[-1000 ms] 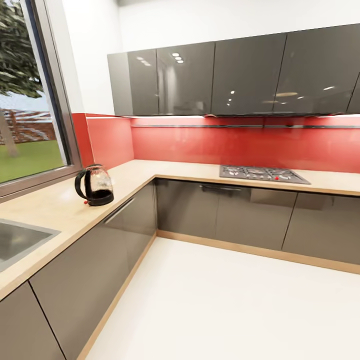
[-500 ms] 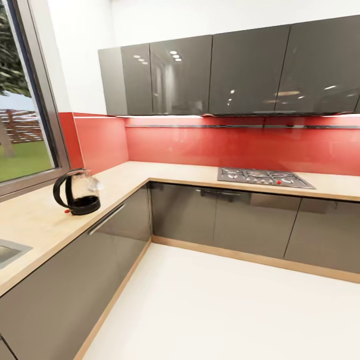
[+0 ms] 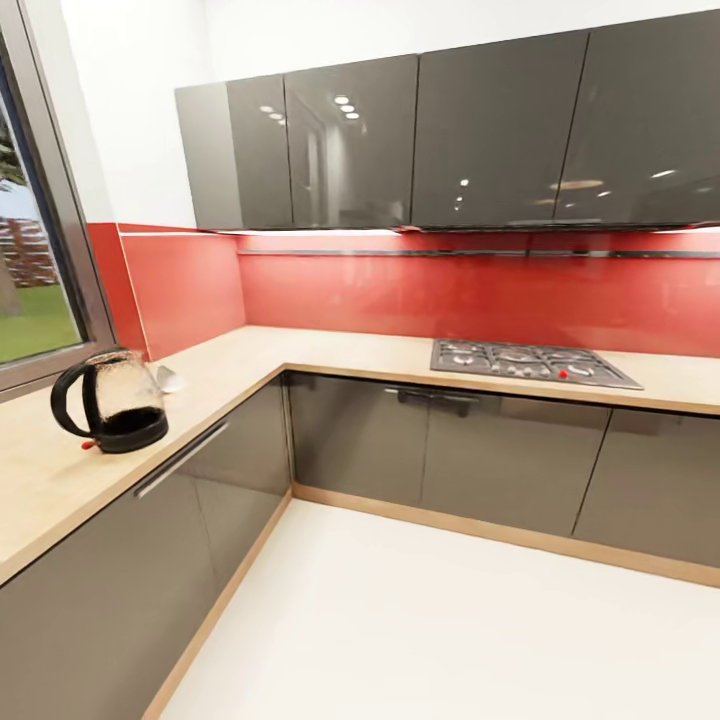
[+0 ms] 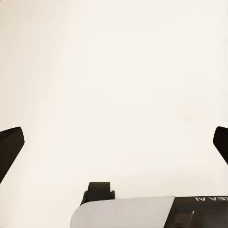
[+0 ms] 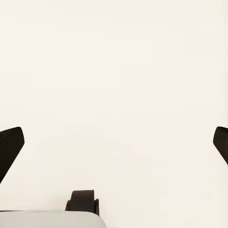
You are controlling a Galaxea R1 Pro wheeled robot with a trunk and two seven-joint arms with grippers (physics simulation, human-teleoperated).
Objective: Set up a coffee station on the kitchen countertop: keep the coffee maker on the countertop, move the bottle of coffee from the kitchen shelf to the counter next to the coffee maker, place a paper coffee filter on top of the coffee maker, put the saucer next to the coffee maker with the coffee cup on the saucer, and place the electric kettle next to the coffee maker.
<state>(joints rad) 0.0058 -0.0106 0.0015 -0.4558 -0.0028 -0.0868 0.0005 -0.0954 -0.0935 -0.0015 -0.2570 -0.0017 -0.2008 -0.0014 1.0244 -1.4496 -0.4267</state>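
Note:
The electric kettle (image 3: 105, 402), a smoky see-through jug with a black loop handle and base, stands on the light-wood kitchen countertop (image 3: 300, 352) at the left, below the window. A small white thing (image 3: 166, 378) peeks out behind it; I cannot tell whether it is the saucer or the coffee cup. The coffee maker, bottle of coffee, kitchen shelf and paper coffee filter are out of view. My left gripper (image 4: 114, 147) is open, its dark fingertips (image 4: 9, 148) wide apart over a pale surface. My right gripper (image 5: 114, 147) is open the same way, nothing between its fingers.
The countertop runs in an L over grey cabinet fronts (image 3: 400, 440). A steel gas hob (image 3: 530, 362) is set in the far run. Glossy grey wall cabinets (image 3: 450, 140) hang above a red backsplash. A window (image 3: 30, 260) is at the left. White floor (image 3: 450, 620) spreads ahead.
The whole head view has swung to the right: the kettle and window slid toward the left edge and the sink left the picture. The kettle itself has not moved on the counter.

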